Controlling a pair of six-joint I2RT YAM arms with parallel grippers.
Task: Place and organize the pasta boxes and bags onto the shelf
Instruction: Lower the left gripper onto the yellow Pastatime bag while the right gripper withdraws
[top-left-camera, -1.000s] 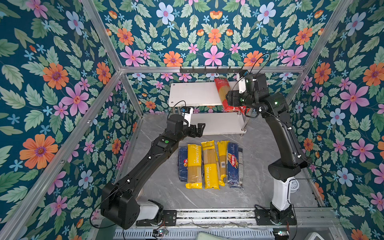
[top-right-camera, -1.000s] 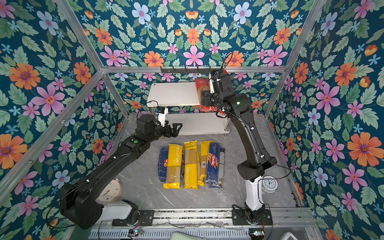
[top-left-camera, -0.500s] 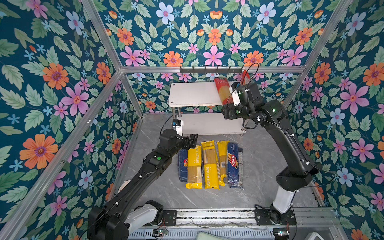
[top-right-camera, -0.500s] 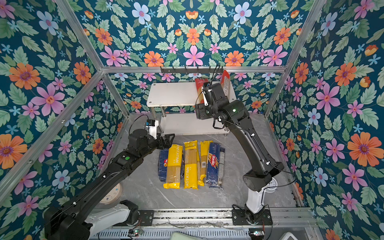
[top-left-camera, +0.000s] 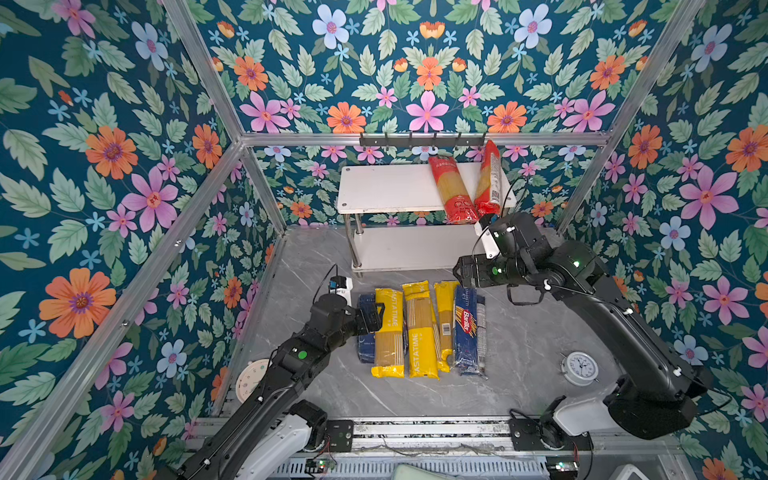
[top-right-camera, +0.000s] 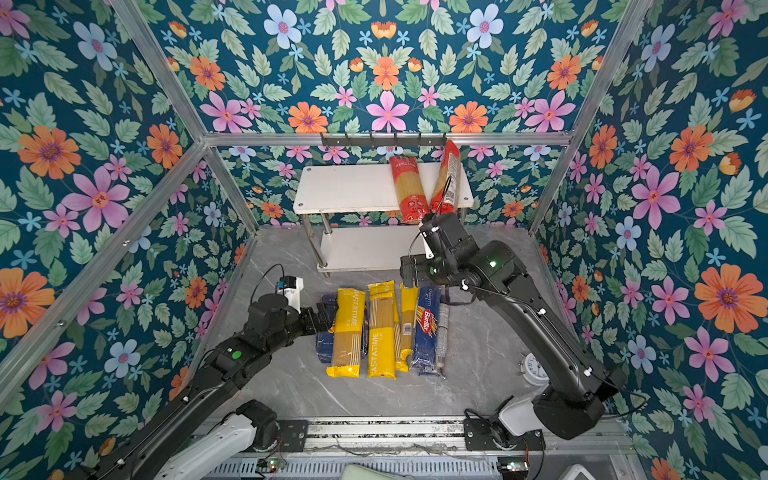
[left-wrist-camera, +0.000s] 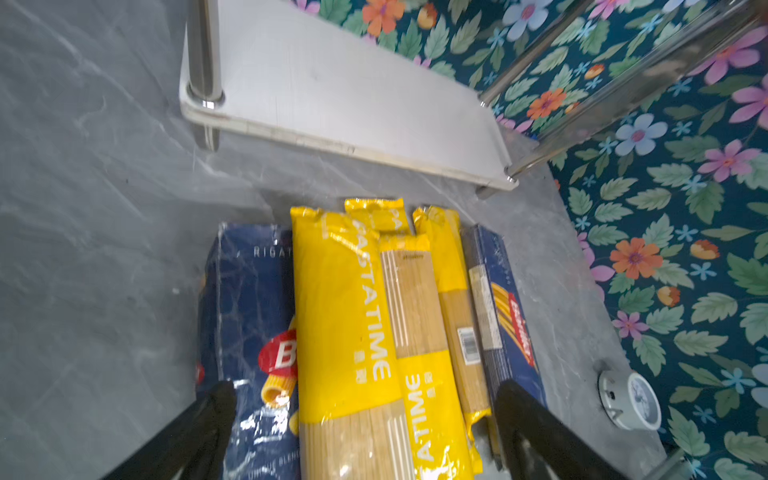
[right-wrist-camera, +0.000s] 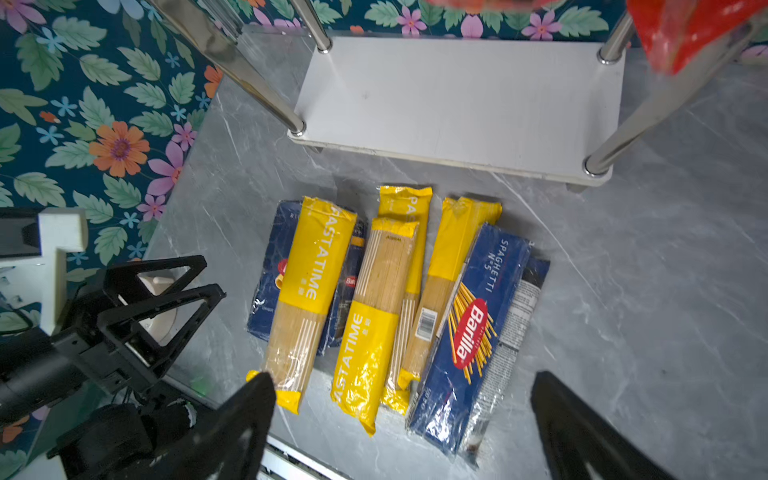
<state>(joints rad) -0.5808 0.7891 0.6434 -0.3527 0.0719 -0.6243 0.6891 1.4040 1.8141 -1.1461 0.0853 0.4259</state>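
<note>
Both spread: left tool (top-left-camera: 374, 318) over the pasta box (top-left-camera: 366, 349), right tool (top-left-camera: 459, 271) empty, upper right of the bags (top-left-camera: 422, 332)

On shelf (top-left-camera: 386, 189) top, right end, two bags (top-left-camera: 453, 189); other packs (top-left-camera: 422, 328) side by side before it

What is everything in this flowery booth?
white two-tier shelf with chrome posts: one, white, back of table
red plastic spaghetti bags: two, red, shelf's top board
yellow plastic spaghetti bags: four, yellow, table, before shelf
dark blue Barilla carton: one, blue, under leftmost yellow bag
dark blue Barilla spaghetti bag: one, blue, right of yellow bags
dark blue pasta bag with pale print: one, blue, beside Barilla spaghetti bag
white alarm clock: one, white, table's right
round cream clock: one, cream, table's left
black hook rail: one, black, above shelf
left tool: one, black, open above carton
right tool: one, black, open above bags
</note>
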